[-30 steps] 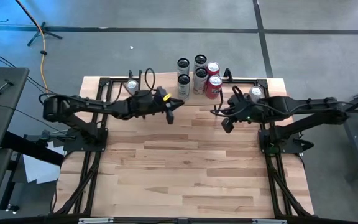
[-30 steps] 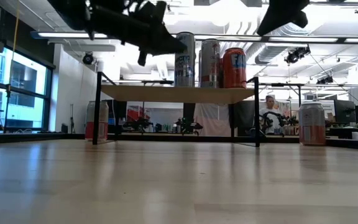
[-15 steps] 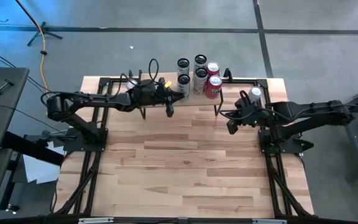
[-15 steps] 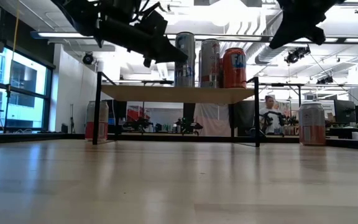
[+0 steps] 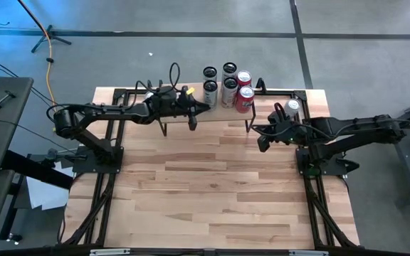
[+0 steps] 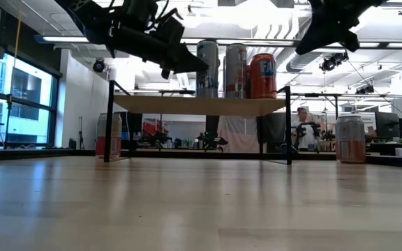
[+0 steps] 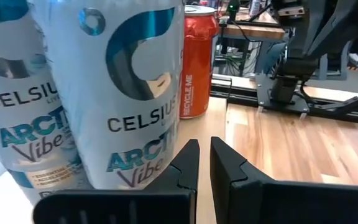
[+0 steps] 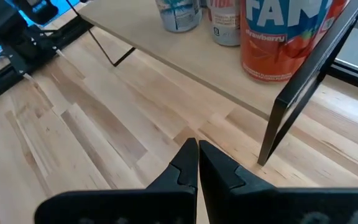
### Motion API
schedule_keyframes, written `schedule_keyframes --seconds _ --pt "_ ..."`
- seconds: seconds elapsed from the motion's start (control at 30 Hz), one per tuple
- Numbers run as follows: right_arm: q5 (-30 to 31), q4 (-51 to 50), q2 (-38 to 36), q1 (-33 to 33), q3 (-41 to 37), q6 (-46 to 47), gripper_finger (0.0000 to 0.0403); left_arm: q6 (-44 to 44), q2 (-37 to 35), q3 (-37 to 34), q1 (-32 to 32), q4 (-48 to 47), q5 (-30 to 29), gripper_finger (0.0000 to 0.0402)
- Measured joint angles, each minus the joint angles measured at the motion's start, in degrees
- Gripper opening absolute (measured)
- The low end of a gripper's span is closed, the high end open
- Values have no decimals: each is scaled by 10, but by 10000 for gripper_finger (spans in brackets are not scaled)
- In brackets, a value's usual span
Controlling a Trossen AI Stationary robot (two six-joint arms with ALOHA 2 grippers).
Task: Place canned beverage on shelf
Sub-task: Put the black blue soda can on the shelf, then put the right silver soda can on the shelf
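The shelf (image 5: 223, 114) (image 6: 201, 105) stands at the table's far middle and bears several cans: silver-blue ones (image 7: 135, 93) (image 6: 207, 67) and red ones (image 8: 284, 43) (image 5: 245, 97). One more can stands on the table at either side of it (image 6: 108, 134) (image 6: 350, 137). My left gripper (image 5: 205, 108) (image 7: 204, 146) is shut, nearly level above the shelf top, right beside the nearest silver-blue can. Near the shelf's right front leg (image 8: 297, 93), my right gripper (image 5: 260, 144) (image 8: 197, 146) is shut above the table, slanting down, with nothing in it. My left gripper's shut fingertips (image 7: 192, 149) stand close beside the lower side wall (image 7: 166, 155) of the nearest silver-blue can, coming nearly level from the table's left. I cannot tell whether they touch it. The can stands upright on the shelf top.
Black frame rails (image 5: 112, 153) (image 5: 312, 171) run along both sides of the table. The near half of the wood table (image 5: 212, 199) is bare boards. A person (image 6: 303, 122) sits in the room behind the table.
My left gripper has swung toward the table's far edge, over the shelf top and up to the silver-blue cans, rolling a little on the way. My right gripper has sunk a little and rolled slightly. Both stay shut. The nearest silver-blue can has moved a little toward the table's far edge.
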Motion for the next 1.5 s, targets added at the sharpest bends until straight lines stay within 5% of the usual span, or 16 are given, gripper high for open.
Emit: schedule_keyframes --seconds 0.77,1.13,1.5 --pt "25 15 0 0 0 0 0 -26 35 53 -13 -1 -1 0" --pt "23 98 0 0 0 -9 0 -70 -147 53 -23 -163 84 0" --pt "19 393 0 -1 0 -273 0 -79 -388 53 -53 -232 94 0"
